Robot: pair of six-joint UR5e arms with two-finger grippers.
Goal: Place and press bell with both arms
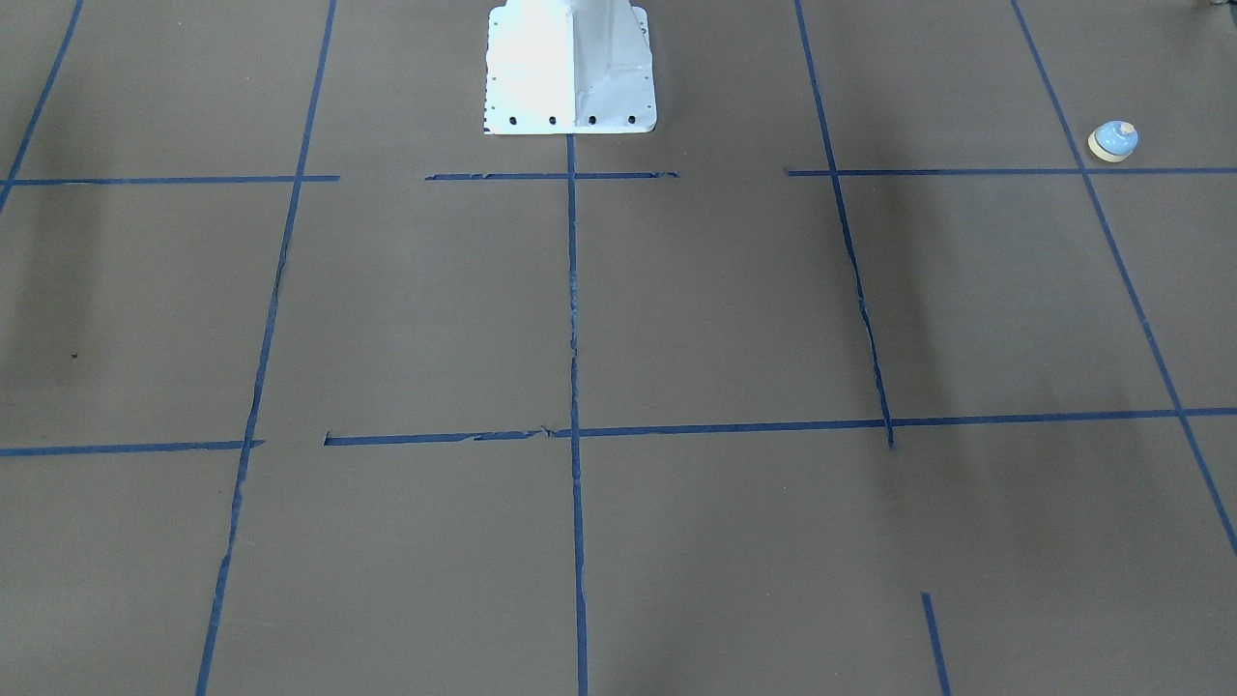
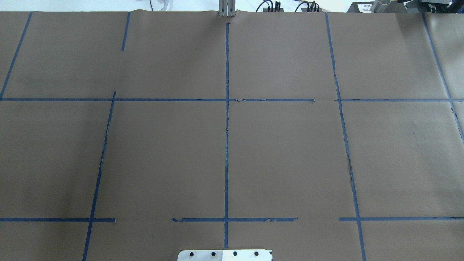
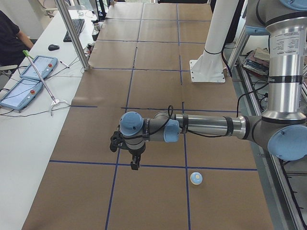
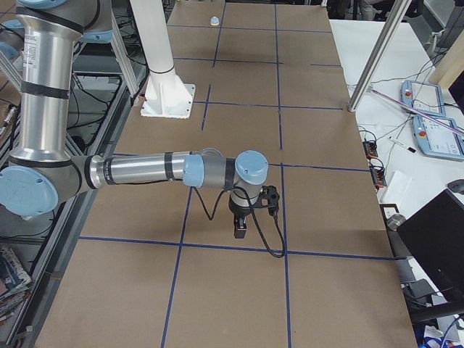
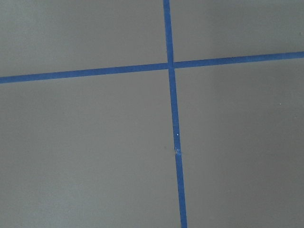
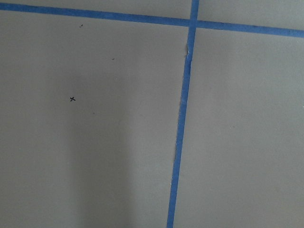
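Note:
The small light-blue bell [image 1: 1112,141] with its cream base stands upright on the brown table cover, near a tape crossing on my left side. It also shows in the exterior left view [image 3: 196,178] and far off in the exterior right view [image 4: 214,20]. My left gripper [image 3: 135,165] hangs fingers down above the cover, apart from the bell. My right gripper [image 4: 240,233] hangs the same way at the other end of the table. Both show only in the side views, so I cannot tell whether they are open or shut. The wrist views show only cover and tape.
The white mounting pedestal [image 1: 570,68] stands at the robot's edge of the table. Blue tape lines [image 2: 227,145] mark a grid. A side table with tablets [image 3: 29,76], a metal post [image 3: 72,33] and a seated person [image 3: 9,38] lie beyond the far edge.

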